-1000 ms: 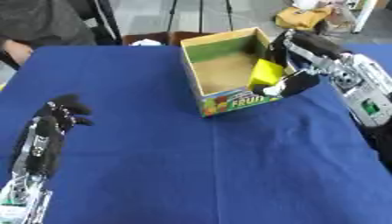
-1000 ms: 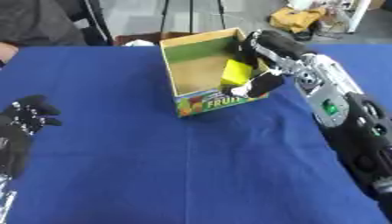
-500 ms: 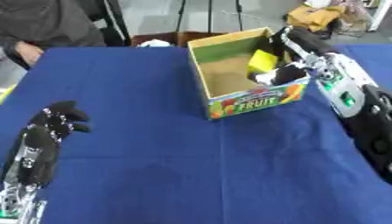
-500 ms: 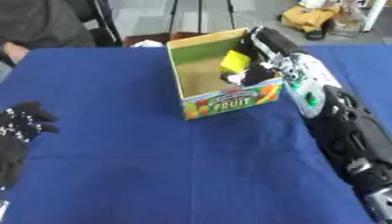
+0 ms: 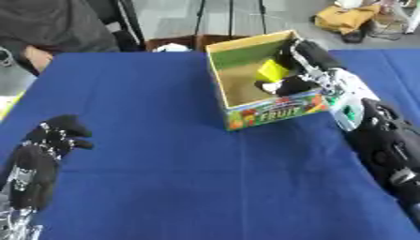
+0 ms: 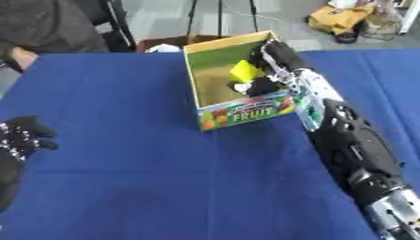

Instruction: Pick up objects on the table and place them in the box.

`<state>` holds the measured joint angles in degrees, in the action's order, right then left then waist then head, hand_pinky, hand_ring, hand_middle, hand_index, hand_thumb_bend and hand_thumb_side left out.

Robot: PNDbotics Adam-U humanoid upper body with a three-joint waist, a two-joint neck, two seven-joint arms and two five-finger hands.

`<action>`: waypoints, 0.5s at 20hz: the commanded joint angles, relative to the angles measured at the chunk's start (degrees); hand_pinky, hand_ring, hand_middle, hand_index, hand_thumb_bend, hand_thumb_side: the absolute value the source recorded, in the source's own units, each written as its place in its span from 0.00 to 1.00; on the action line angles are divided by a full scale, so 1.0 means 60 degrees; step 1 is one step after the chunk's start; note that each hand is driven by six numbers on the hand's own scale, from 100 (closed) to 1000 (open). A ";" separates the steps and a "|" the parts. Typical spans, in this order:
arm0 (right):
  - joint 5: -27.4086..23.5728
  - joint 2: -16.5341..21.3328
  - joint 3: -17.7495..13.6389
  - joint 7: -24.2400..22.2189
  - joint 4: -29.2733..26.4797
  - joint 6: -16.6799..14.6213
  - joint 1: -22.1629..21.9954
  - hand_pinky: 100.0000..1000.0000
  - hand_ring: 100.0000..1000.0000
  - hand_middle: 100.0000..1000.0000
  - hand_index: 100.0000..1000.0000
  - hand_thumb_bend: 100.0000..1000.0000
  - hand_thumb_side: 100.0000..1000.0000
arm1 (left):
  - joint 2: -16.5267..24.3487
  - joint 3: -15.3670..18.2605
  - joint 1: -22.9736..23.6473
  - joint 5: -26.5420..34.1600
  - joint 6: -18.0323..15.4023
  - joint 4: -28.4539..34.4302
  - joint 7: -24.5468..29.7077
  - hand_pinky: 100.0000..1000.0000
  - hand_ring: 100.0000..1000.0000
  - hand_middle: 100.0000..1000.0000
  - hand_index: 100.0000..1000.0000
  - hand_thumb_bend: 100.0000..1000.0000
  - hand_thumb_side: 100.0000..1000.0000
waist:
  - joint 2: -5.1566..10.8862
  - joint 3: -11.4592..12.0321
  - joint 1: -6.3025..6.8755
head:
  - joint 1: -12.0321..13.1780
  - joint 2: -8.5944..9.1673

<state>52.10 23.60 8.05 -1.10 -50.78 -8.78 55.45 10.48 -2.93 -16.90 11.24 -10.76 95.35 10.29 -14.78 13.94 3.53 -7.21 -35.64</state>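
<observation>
- Left eye view: our right hand (image 5: 299, 70) reaches over the box (image 5: 246, 110), fingers curled round the yellow object (image 5: 271, 71), keeping it inside the walls for release.
- Right eye view: our left hand (image 6: 15, 140) hovers idle at the lower left above the table (image 6: 147, 178), fingers relaxed.

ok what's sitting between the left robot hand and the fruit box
Nothing: between the left robot hand and the fruit box there is only bare blue tablecloth, clearest in the left eye view.
</observation>
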 commanded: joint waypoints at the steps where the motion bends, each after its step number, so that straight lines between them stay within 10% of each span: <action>1: 0.0315 -0.0023 -0.0026 -0.0095 0.0032 -0.0066 0.0200 0.29 0.54 0.48 0.64 0.36 0.46 | 0.0032 -0.0015 -0.0136 0.0043 0.0001 0.0188 0.0053 0.55 0.62 0.54 0.74 0.92 0.76 | 0.0147 0.0043 0.0023 | -0.0046 0.0116; 10: 0.0668 -0.0096 0.0122 -0.0837 -0.0224 -0.0342 0.0161 0.56 0.76 0.81 0.86 0.73 0.58 | 0.0037 -0.0042 -0.0121 0.0032 0.0017 0.0178 0.0078 0.55 0.62 0.54 0.74 0.92 0.76 | 0.0185 0.0067 0.0031 | -0.0036 0.0068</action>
<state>55.45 22.51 8.71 -5.53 -50.57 -10.56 55.43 10.07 -3.29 -17.07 11.26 -10.58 95.35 10.58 -14.79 14.24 3.73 -7.43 -35.63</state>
